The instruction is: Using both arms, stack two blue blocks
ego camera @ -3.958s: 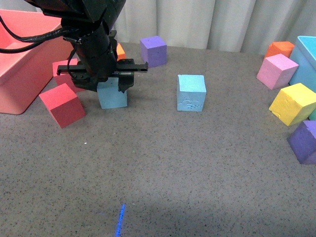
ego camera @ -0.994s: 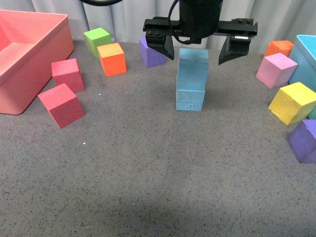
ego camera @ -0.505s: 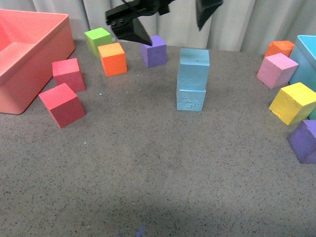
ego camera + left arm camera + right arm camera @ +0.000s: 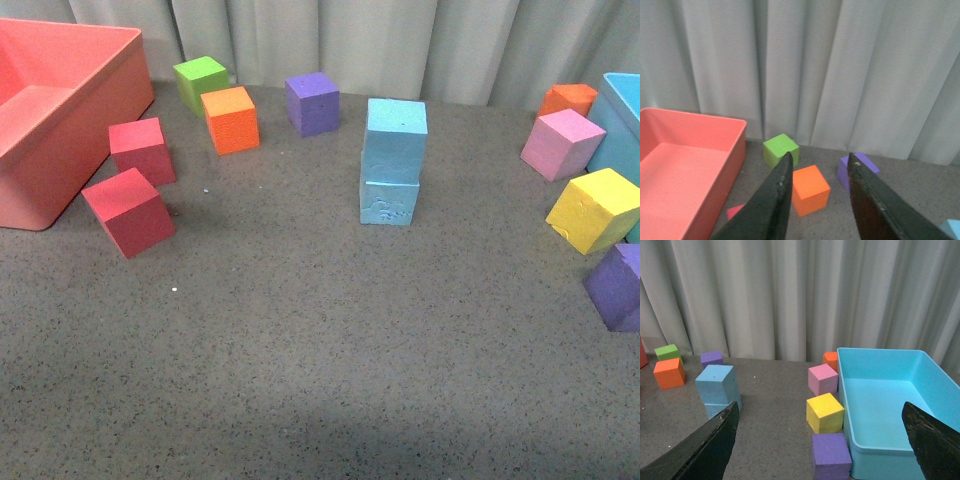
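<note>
From my console: two blue blocks point(image 4: 391, 165) stand stacked mid-table, far side. Left gripper point(image 4: 817, 167) hangs mostly closed and right gripper point(image 4: 822, 432) open, both holding nothing. Two red cubes point(image 4: 128, 210) lie left.

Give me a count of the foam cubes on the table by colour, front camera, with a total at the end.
Blue: 2, top stacked on bottom
Red: 2
Purple: 2
Orange: 2
Green: 1
Pink: 1
Yellow: 1
Total: 11 cubes
</note>
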Controlling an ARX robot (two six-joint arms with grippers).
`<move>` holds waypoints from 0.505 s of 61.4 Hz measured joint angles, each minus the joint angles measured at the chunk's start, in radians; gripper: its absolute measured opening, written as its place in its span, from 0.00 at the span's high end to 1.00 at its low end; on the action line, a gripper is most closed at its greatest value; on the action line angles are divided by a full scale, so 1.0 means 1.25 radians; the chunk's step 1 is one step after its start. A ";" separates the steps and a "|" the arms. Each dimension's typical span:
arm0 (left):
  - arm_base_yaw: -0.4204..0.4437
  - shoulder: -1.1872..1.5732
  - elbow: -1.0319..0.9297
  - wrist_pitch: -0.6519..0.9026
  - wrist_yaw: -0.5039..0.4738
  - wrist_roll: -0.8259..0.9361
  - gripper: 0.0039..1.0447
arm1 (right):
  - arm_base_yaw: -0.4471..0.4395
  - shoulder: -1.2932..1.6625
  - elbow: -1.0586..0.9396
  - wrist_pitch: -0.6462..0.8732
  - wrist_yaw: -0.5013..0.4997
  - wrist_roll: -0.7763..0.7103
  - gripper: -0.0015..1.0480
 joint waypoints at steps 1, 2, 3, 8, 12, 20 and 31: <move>0.007 -0.016 -0.027 0.006 0.006 0.003 0.80 | 0.000 0.000 0.000 0.000 0.000 0.000 0.09; 0.011 -0.026 -0.042 0.009 0.009 0.003 0.82 | 0.000 0.000 0.000 0.000 0.000 0.000 0.09; 0.013 -0.031 -0.052 0.011 0.012 0.004 0.84 | 0.000 0.000 0.000 0.000 0.000 0.000 0.09; 0.036 -0.084 -0.135 0.022 0.036 0.010 0.96 | 0.000 0.000 0.000 0.000 0.000 0.000 0.09; 0.054 -0.146 -0.205 0.028 0.060 0.012 0.97 | 0.000 0.000 0.000 0.000 0.000 0.000 0.09; 0.089 -0.258 -0.305 0.025 0.088 0.017 0.97 | 0.000 0.000 0.000 0.000 0.000 0.000 0.09; 0.116 -0.327 -0.402 0.039 0.120 0.018 0.97 | 0.000 0.000 0.000 0.000 0.000 0.000 0.09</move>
